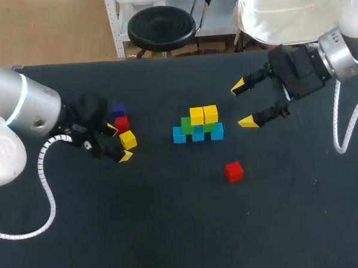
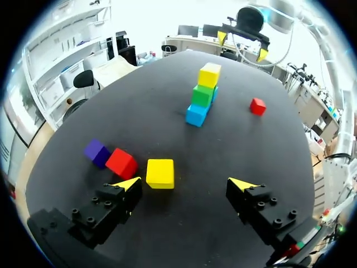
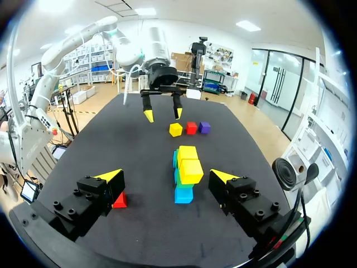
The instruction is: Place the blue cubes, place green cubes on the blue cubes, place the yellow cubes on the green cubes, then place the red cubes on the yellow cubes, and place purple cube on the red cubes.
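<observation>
A pyramid stands mid-table: three blue cubes (image 1: 198, 135) in a row, two green cubes (image 1: 187, 125) on them, two yellow cubes (image 1: 203, 115) on top. A loose yellow cube (image 1: 128, 139) lies just ahead of my open left gripper (image 1: 119, 142), nearer one fingertip, with a red cube (image 1: 122, 124) and a purple cube (image 1: 119, 108) beside it. In the left wrist view the yellow cube (image 2: 160, 173) sits ahead of the left gripper (image 2: 185, 184), untouched. A second red cube (image 1: 234, 171) lies alone in front of the pyramid. My right gripper (image 1: 243, 105) hangs open to the right of the pyramid, holding nothing.
In the right wrist view the pyramid (image 3: 187, 170) is ahead between the spread fingers of the right gripper (image 3: 166, 177), and the lone red cube (image 3: 119, 200) shows partly behind one finger. Dark table (image 1: 172, 230) stretches bare toward the front edge.
</observation>
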`<state>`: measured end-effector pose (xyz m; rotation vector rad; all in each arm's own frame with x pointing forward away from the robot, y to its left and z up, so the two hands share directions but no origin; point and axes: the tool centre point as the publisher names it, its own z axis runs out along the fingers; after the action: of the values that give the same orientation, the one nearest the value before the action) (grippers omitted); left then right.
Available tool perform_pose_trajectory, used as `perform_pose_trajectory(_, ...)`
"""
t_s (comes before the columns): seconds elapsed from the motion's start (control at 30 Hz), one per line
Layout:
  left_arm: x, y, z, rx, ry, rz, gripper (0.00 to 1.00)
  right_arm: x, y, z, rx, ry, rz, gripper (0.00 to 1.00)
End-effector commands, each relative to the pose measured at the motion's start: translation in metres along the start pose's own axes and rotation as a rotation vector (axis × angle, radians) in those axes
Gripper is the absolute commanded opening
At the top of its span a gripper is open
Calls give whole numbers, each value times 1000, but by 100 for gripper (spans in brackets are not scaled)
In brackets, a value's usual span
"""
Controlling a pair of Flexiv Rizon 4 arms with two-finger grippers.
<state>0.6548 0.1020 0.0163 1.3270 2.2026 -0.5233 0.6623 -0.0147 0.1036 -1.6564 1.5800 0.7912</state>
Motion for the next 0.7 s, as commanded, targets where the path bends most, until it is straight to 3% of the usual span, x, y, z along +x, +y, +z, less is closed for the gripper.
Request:
perform_pose_trajectory(0.03, -1, 3, 9, -3, 29, -3, 100, 0, -1, 1, -1, -2, -1, 100)
perform_pose_trajectory(0.7, -4, 9, 25, 36, 27, 7, 100, 0, -1, 1, -1, -2, -1, 100)
